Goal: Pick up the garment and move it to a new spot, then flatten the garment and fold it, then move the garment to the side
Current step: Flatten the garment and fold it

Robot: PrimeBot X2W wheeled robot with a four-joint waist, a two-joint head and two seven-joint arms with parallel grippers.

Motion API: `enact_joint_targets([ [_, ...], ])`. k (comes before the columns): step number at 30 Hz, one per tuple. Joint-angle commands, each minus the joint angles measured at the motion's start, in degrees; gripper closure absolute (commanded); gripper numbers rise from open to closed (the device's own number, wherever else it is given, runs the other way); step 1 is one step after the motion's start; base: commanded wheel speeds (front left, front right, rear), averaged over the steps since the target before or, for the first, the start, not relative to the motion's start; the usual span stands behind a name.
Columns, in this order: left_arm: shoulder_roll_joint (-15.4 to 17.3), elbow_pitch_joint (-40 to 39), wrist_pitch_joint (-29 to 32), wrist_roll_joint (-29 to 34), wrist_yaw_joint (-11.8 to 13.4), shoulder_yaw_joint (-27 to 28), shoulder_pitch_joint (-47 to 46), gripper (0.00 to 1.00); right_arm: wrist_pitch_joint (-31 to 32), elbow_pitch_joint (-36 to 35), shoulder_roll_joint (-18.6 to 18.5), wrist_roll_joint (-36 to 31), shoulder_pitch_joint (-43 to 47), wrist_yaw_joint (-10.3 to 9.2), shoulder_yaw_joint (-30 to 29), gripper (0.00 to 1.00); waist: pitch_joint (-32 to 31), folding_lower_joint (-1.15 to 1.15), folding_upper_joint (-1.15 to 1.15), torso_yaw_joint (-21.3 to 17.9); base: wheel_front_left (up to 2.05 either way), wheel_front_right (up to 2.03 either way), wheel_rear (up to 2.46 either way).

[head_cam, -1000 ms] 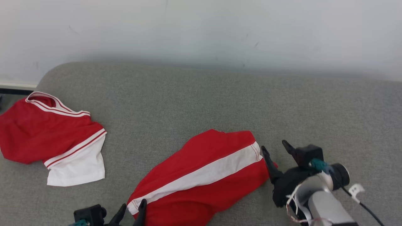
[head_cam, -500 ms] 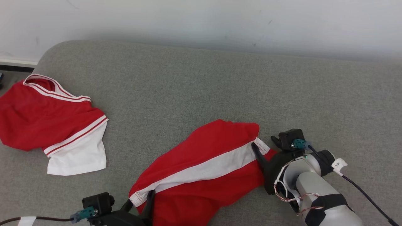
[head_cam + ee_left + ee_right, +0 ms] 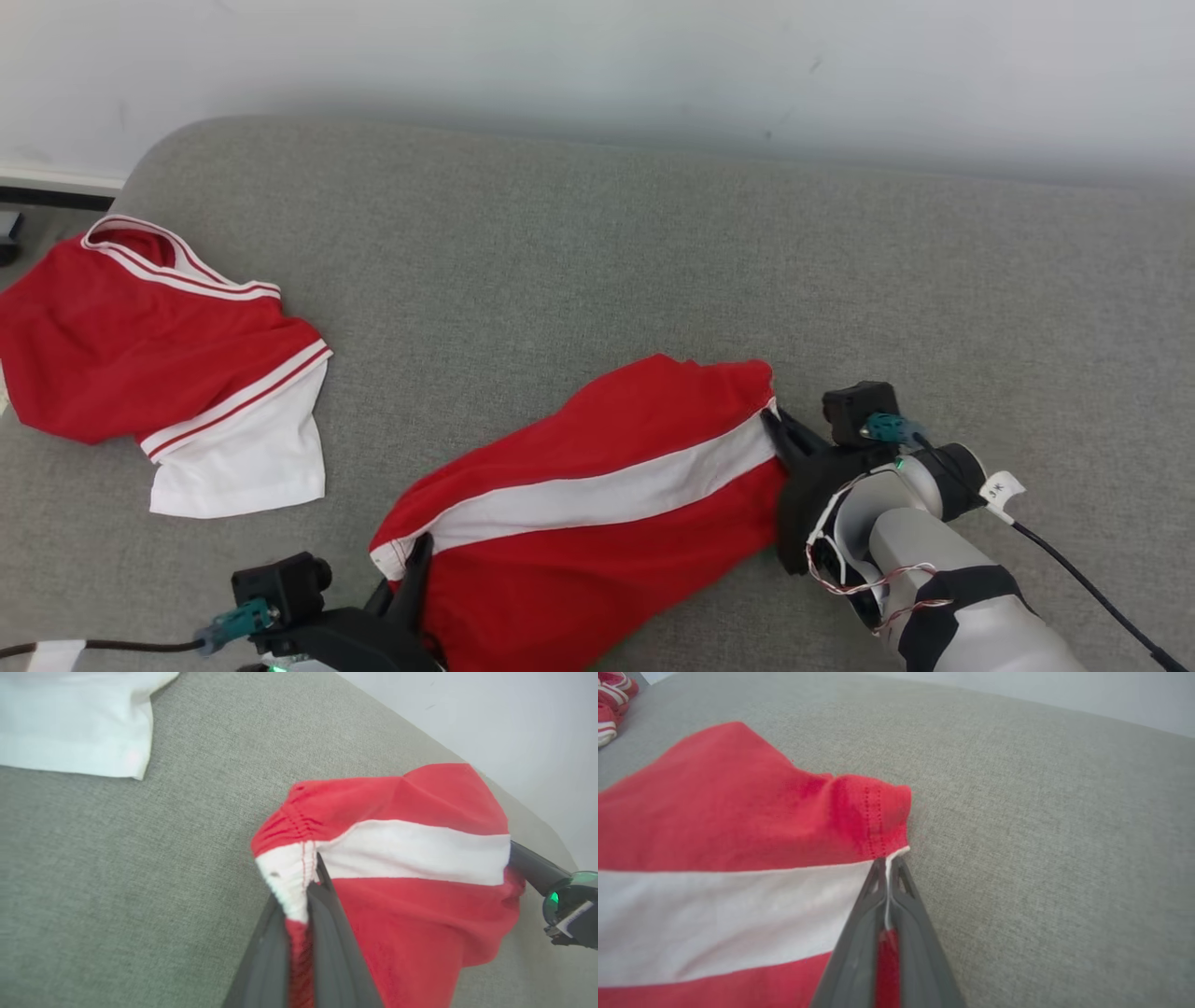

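Note:
The garment [image 3: 597,504] is a pair of red shorts with a white side stripe, lying slantwise on the grey cushion. My left gripper [image 3: 415,569] is shut on its waistband end at the lower left; the left wrist view shows the gathered hem of the garment [image 3: 299,877] pinched between my left gripper [image 3: 310,891]. My right gripper [image 3: 780,431] is shut on the opposite end; in the right wrist view the white edge of the garment [image 3: 738,858] runs between my right gripper [image 3: 888,868].
A second red and white garment [image 3: 159,373] lies crumpled at the left end of the grey cushion [image 3: 653,261]. A pale wall rises behind. The cushion's rounded corner is at the far left.
Both grippers have closed on the ends of the shorts, which were between open fingers before. The camera has tilted, shifting the whole scene.

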Motion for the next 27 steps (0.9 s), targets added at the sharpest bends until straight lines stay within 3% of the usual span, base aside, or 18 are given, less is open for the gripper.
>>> enact_joint_targets([
  [1,0.37,-0.71,-0.64,0.72,0.08,0.29,-0.75,1.0,-1.61,0.25,-0.64,0.81,-0.38,0.2,0.22,1.0,-1.02,-0.01,0.0,-0.18,0.0,0.0,0.0],
  [8,3.66,-6.9,2.1,1.38,-0.24,0.59,-3.21,1.0,-5.55,-2.41,-1.75,5.89,-0.29,0.2,0.3,1.0,-4.22,-0.01,0.0,-2.3,0.0,0.0,0.0],
  [15,7.97,-8.75,8.95,4.29,-2.82,-0.85,-16.81,1.0,-0.05,-10.82,-3.17,13.67,-5.62,0.2,1.16,1.0,-2.11,-0.01,0.0,-6.29,0.0,0.0,0.0],
  [21,5.37,0.11,15.34,1.75,-6.92,-0.85,-37.57,1.0,6.06,-13.52,-3.61,18.37,-19.35,0.2,-0.44,1.0,3.81,-0.01,0.0,-9.72,0.0,0.0,0.0],
  [27,1.41,15.0,18.94,3.52,-8.25,-1.28,-62.82,1.0,9.26,-6.53,-3.14,20.38,-39.17,0.2,-5.96,1.0,12.24,-0.01,0.0,-12.9,0.0,0.0,0.0],
])
